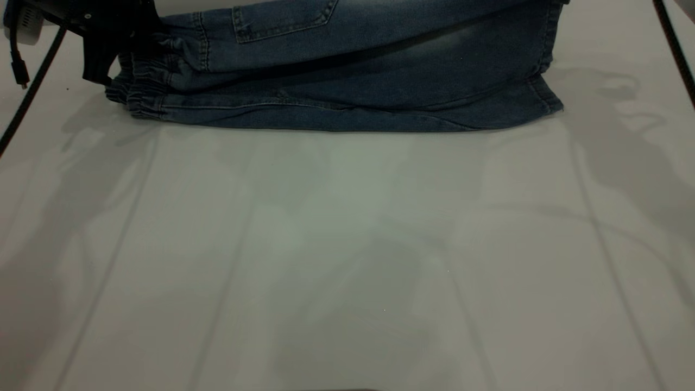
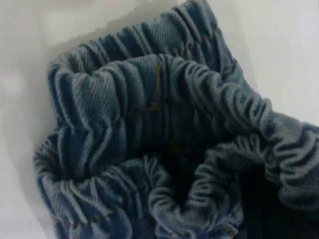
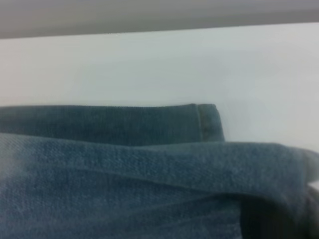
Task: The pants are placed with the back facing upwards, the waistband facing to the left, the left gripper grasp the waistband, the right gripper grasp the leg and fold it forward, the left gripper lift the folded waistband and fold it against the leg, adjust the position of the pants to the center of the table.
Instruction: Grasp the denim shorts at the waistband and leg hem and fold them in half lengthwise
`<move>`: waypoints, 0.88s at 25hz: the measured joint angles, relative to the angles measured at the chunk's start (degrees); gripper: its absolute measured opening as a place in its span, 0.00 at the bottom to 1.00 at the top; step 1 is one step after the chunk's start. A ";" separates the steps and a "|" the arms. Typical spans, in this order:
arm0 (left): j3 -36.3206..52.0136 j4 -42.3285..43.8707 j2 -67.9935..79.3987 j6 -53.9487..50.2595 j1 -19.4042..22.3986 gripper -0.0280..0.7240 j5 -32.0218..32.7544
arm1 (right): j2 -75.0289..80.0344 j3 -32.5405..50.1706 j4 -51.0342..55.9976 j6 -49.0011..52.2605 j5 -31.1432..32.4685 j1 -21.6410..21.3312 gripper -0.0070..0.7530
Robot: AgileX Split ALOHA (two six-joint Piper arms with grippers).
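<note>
Left claw [image 1: 100,62] sits at the far left of the counter [image 1: 347,260], right against the waistband [image 1: 138,89]. From outside I see its black body touching the puckered band, but I cannot tell whether its fingers are clenched on it. A thin black cable [image 1: 30,92] trails off it toward the left edge.

On my left wrist view the waistband [image 2: 164,149] fills the picture, bunched into gathered loops with the opening facing the camera.

I see the pants [image 1: 347,70] lying along the far edge of the counter, long axis running left to right, waistband pointing left and hems [image 1: 545,92] pointing right. One leg is folded over the other; a back pocket [image 1: 282,19] shows on top.

Right claw itself is not in my pictures. Its wrist view shows denim close up and white counter beyond it, with a stitched hem [image 3: 207,122] lying flat on the counter [image 3: 199,64].
</note>
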 joint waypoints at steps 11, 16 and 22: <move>-2.33 3.68 0.00 4.98 0.01 0.29 0.57 | 0.00 0.00 0.27 0.00 -0.30 -0.06 0.46; -6.08 4.16 0.00 10.61 0.01 0.51 4.15 | 0.00 0.00 0.39 0.07 1.49 -0.06 0.63; -10.05 4.38 0.00 19.14 0.01 0.67 10.31 | -0.18 0.00 0.43 0.07 2.90 -0.10 0.65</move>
